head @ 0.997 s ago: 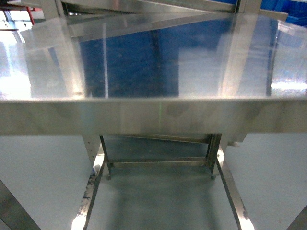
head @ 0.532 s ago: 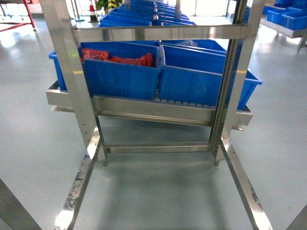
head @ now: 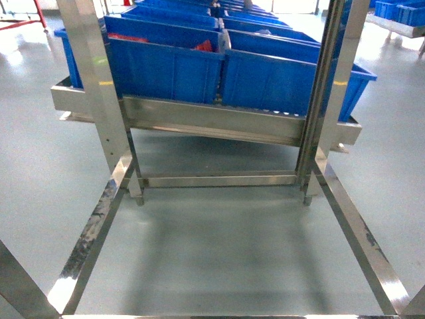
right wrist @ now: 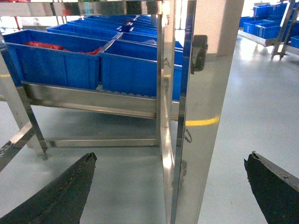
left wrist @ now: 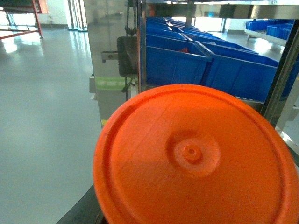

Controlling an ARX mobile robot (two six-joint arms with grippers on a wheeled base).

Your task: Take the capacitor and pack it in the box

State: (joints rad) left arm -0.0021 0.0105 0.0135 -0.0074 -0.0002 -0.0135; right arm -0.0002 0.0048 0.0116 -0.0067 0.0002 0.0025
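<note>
Here, both arms hang low before a steel rack [head: 93, 100] of blue bins [head: 163, 66].

Nearest, the right gripper [right wrist: 170, 186] stands spread wide, its dark fingers [right wrist: 65, 191] at the frame's bottom corners, empty. An orange disc [left wrist: 196, 158] fills the left wrist view, hiding that gripper, so its state cannot be told. No writing is readable. Farther off, red items [right wrist: 44, 45] lie in the left bin. Neither the box nor any capacitor is in view.

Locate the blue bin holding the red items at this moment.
In the head view the left bin sits at upper left on the steel rack, touching a second blue bin on its right; the red items lie inside.
</note>
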